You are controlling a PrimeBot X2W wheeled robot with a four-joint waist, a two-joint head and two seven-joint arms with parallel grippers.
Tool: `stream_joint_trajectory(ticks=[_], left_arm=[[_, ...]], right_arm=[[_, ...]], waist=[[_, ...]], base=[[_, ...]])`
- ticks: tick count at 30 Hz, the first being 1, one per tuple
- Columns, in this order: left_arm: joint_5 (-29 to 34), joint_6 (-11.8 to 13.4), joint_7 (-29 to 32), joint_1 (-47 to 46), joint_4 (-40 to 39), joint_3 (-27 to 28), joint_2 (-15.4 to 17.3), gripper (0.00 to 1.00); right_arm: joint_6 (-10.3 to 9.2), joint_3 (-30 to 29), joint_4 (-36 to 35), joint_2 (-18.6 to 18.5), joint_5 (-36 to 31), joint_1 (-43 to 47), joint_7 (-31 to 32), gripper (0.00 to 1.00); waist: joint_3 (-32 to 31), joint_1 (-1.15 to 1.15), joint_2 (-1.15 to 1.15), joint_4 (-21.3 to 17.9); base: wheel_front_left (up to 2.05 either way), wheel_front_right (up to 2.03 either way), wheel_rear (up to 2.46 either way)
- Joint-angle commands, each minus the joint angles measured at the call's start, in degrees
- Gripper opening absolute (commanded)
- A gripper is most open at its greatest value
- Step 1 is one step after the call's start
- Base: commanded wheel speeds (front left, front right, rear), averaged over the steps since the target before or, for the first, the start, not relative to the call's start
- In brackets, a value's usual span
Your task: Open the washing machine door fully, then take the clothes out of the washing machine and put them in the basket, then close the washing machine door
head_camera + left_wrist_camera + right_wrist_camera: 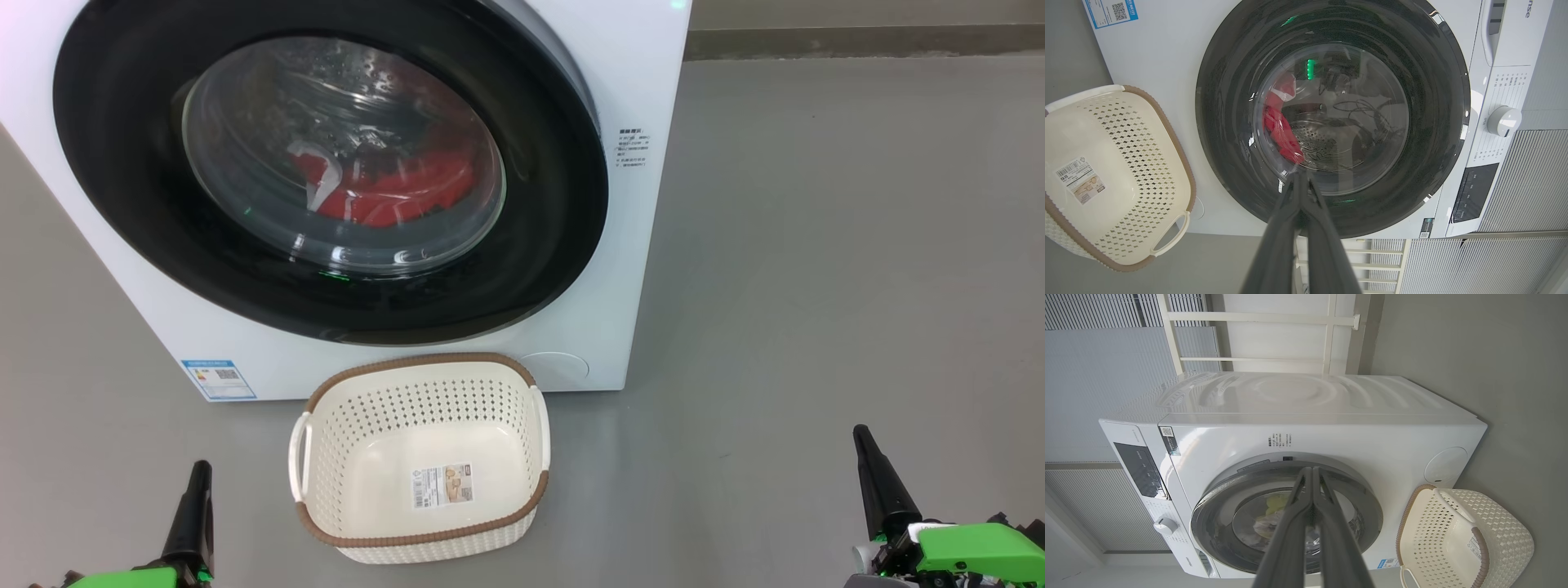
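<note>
Scene: a white washer (629, 269) stands on a grey floor (816, 245), seen from above and in front.
Door: the round black door (326, 114) is slightly ajar, its right edge standing off the washer front, its clear bowl window at the centre.
Clothes: the red clothes (392, 192) with white trim lie inside the drum behind the door's glass, low in the window and a little right of its middle.
Basket: the cream basket (424, 549) sits upright on the floor just in front of the washer, below the door, with only a sticker (442, 485) on its bottom.
Left gripper: the left gripper (201, 467) is at the lower left, fingers pressed together into one dark point, holding nothing.
Right gripper: the right gripper (859, 431) is at the lower right, fingers likewise pressed together, holding nothing.
Clothes to grippers: the clothes are ahead of and above both grippers, well apart from them, with the slightly open door between (in the left wrist view the finger points aim at the glass just beside the red fabric).
Basket to grippers: the basket lies between the two, near the left gripper but not touching it, and well apart from the right.
Other details: a blue energy label (218, 379) is at the washer's lower left corner; a white dial (1503, 121) is on its control panel.
</note>
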Motion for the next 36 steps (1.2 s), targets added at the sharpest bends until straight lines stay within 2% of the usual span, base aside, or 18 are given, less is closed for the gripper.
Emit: stream_joint_trajectory(ticks=[1, 14, 15, 21, 26, 30, 36], left_arm=[[-0.2, -0.2, 0.2, -2.2, -1.5, 1.8, 0.9, 0.00], [-0.2, -0.2, 0.2, -2.2, -1.5, 1.8, 0.9, 0.00], [0.0, 0.0, 0.0, 0.0, 0.0, 0.0, 0.0, 1.00], [0.2, 0.0, -0.3, 1.5, 1.7, -0.3, -0.7, 1.00], [1.0, 0.0, -1.2, 1.6, 0.9, -0.7, -0.4, 1.00], [2.0, 0.0, -1.9, 1.7, 0.3, -1.1, 0.0, 1.00], [5.0, 0.0, -2.8, 1.7, -0.2, -1.3, 0.7, 1.00]], right_arm=[[-0.05, 1.4, -1.7, -0.2, 0.3, -2.6, 0.4, 0.00], [-0.05, 1.4, -1.7, -0.2, 0.3, -2.6, 0.4, 0.00], [0.00, 0.0, 0.0, 0.0, 0.0, 0.0, 0.0, 1.00], [0.00, 0.3, 2.2, 0.4, 0.0, 1.0, -0.3, 1.00], [0.00, 1.0, 2.0, 0.2, -0.8, 0.9, -1.2, 1.00], [0.00, 1.8, 1.9, -0.2, -1.8, 0.6, -1.9, 1.00], [-0.01, 3.2, 1.7, -1.0, -3.7, 0.1, -2.7, 1.00]], waist=[[0.0, 0.00, 0.00, 0.0], [0.0, 0.00, 0.00, 0.0], [0.0, 0.00, 0.00, 0.0], [0.1, 0.01, 0.00, 0.0], [-0.1, 0.13, 0.00, 0.1], [0.1, 0.01, 0.00, 0.1], [0.2, 0.01, 0.00, 0.1]], base=[[0.00, 0.00, 0.00], [0.00, 0.00, 0.00], [0.00, 0.00, 0.00], [0.00, 0.00, 0.00], [0.00, 0.00, 0.00], [0.00, 0.00, 0.00], [0.00, 0.00, 0.00]])
